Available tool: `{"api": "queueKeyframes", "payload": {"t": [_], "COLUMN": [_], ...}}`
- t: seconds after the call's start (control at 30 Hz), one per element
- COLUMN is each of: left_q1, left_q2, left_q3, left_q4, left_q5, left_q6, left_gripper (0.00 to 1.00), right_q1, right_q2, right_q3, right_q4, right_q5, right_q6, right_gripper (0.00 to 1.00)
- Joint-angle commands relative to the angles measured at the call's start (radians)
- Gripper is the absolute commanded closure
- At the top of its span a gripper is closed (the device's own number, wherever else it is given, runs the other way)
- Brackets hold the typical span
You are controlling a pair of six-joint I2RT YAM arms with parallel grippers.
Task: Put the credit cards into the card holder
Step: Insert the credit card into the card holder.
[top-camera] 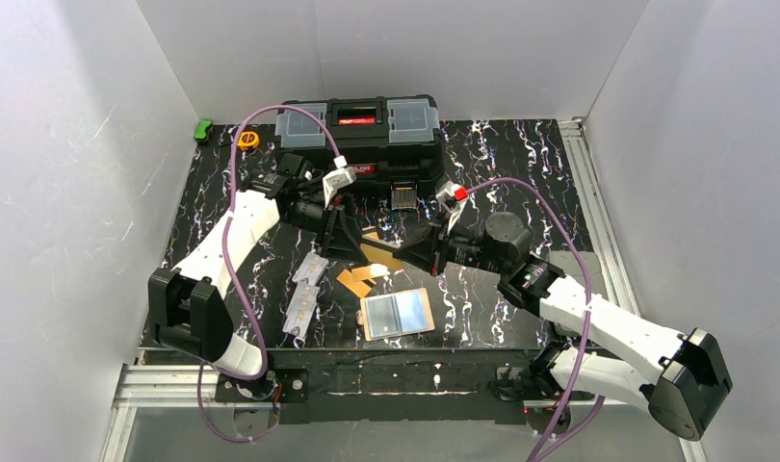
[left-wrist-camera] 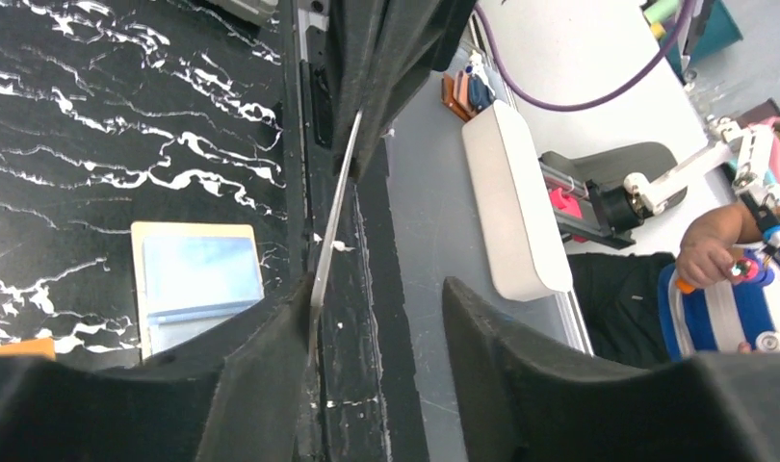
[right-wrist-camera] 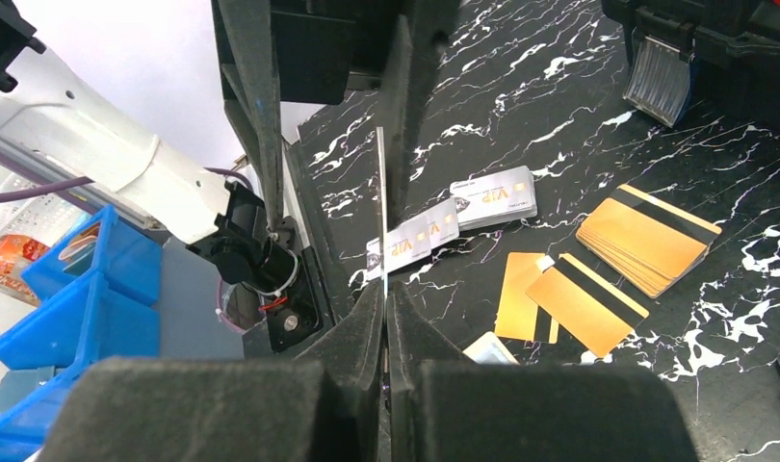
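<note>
On the far left of the table [top-camera: 507, 183] we noted a small green object [top-camera: 204, 129] and a yellow round item [top-camera: 247, 140], both well apart from the work. Silver cards [top-camera: 305, 289] marked VIP lay flat just beside the left arm.

The left gripper [top-camera: 336, 231] hung above the middle of the table with its jaws partly apart. In the right wrist view one of its fingers [right-wrist-camera: 410, 87] lay against the face of the credit card [right-wrist-camera: 380, 202], and a clear gap showed between that card and the other finger. The card stood on edge, off the table, reaching from one gripper to the other. We could not tell its colour.

Behind the grippers stood a black toolbox [top-camera: 359, 135]. Below them a gold stack [top-camera: 381, 253] of cards rested on the table, with two loose gold cards [top-camera: 359, 279], dark-striped, overlapping just beside it.

The card holder [top-camera: 397, 314] lay open and flat near the front edge, between the arm bases, its clear pockets facing up. It was near the loose cards and apart from both grippers.

The right gripper [top-camera: 432, 255] was clamped tight on the lower end of the upright card, its fingers meeting on it.
</note>
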Motion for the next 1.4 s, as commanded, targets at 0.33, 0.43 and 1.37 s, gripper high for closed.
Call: {"api": "queueKeyframes", "payload": {"t": [0.33, 0.43, 1.37], "left_q1": [-0.003, -0.003, -0.078], "left_q2": [0.017, 0.026, 0.031], "left_q3": [0.133, 0.169, 0.227], "left_q4": [-0.221, -0.265, -0.41], "left_q5": [0.07, 0.035, -0.188], "left_q6": [0.141, 0.182, 0.387], "left_gripper": [0.92, 0.93, 0.95], "right_q1": [0.008, 0.008, -0.029], "right_q2": [0.002, 0.015, 0.317], "right_q3": [0.042, 0.054, 0.558], "right_q4": [0.038, -0.019, -0.587], "right_q5": [-0.016, -0.082, -0.503], "right_q6": [0.02, 0.005, -0.264], "right_gripper": [0.79, 0.64, 0.5]}}
